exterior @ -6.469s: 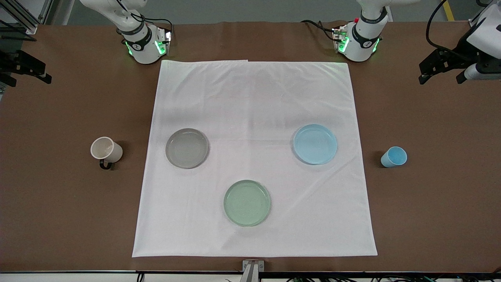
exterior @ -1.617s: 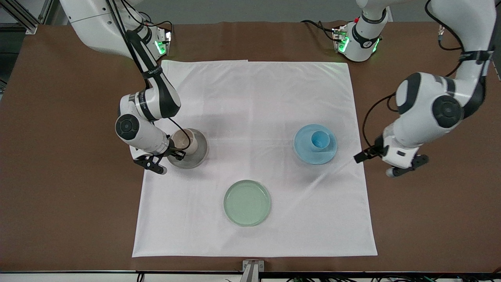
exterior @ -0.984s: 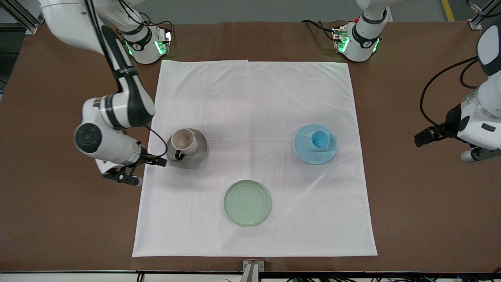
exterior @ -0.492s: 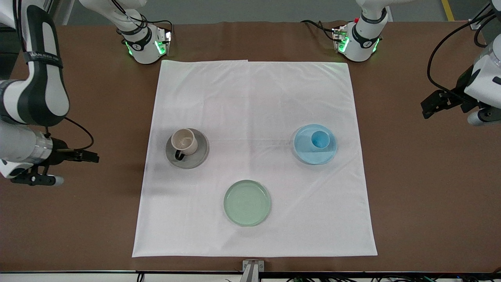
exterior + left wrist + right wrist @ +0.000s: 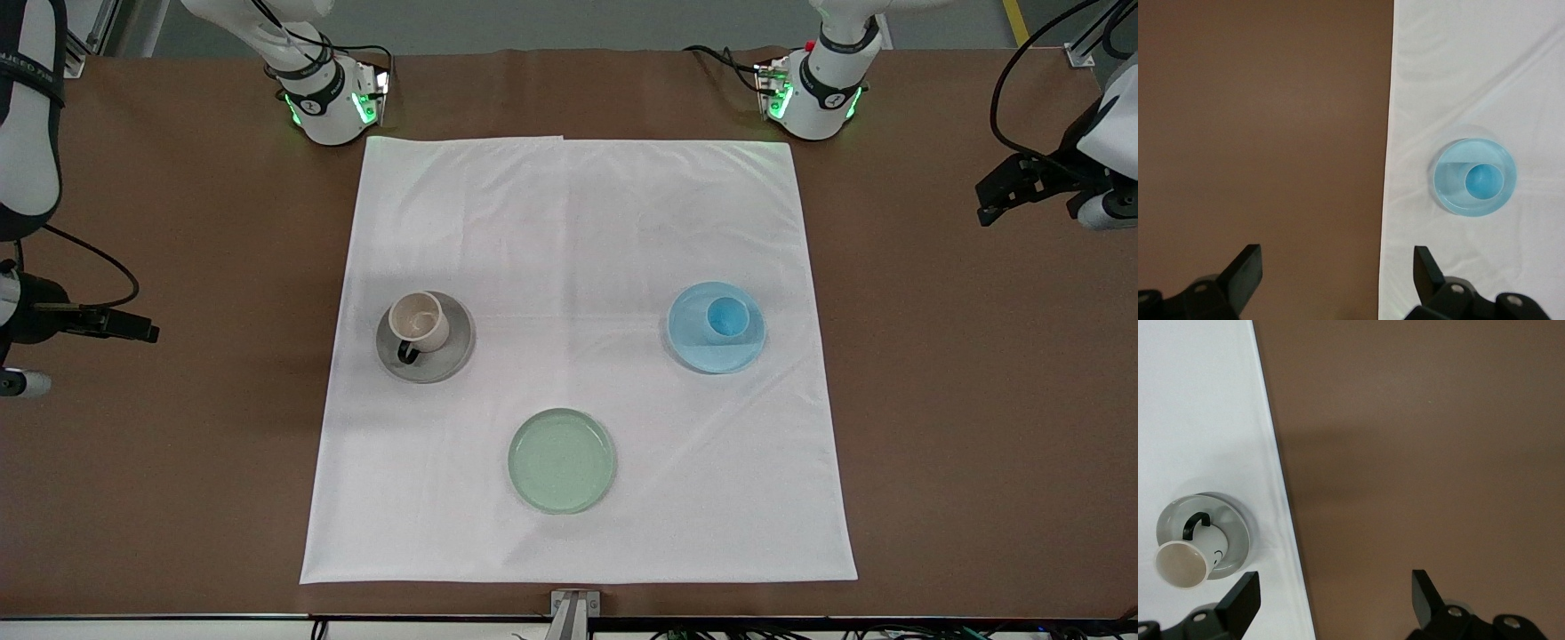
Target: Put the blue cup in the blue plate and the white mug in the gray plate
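The blue cup (image 5: 726,318) stands upright in the blue plate (image 5: 702,356) on the white cloth. The white mug (image 5: 420,322) stands upright on the gray plate (image 5: 447,359), its dark handle toward the front camera. My left gripper (image 5: 991,200) is open and empty over the bare brown table at the left arm's end. In the left wrist view the gripper (image 5: 1336,277) is well apart from the cup (image 5: 1483,181) and plate (image 5: 1446,181). My right gripper (image 5: 147,333) is open and empty over the bare table at the right arm's end. In the right wrist view the gripper (image 5: 1333,597) is apart from the mug (image 5: 1181,563) and plate (image 5: 1238,532).
A pale green plate (image 5: 561,460) lies empty on the white cloth (image 5: 578,222), nearer to the front camera than the other two plates. Brown tabletop (image 5: 978,400) surrounds the cloth. Both arm bases stand at the table's back edge.
The cup and mug went from the bare table into their plates. Over the last second both grippers moved outward, away from the plates, to the table's two ends.
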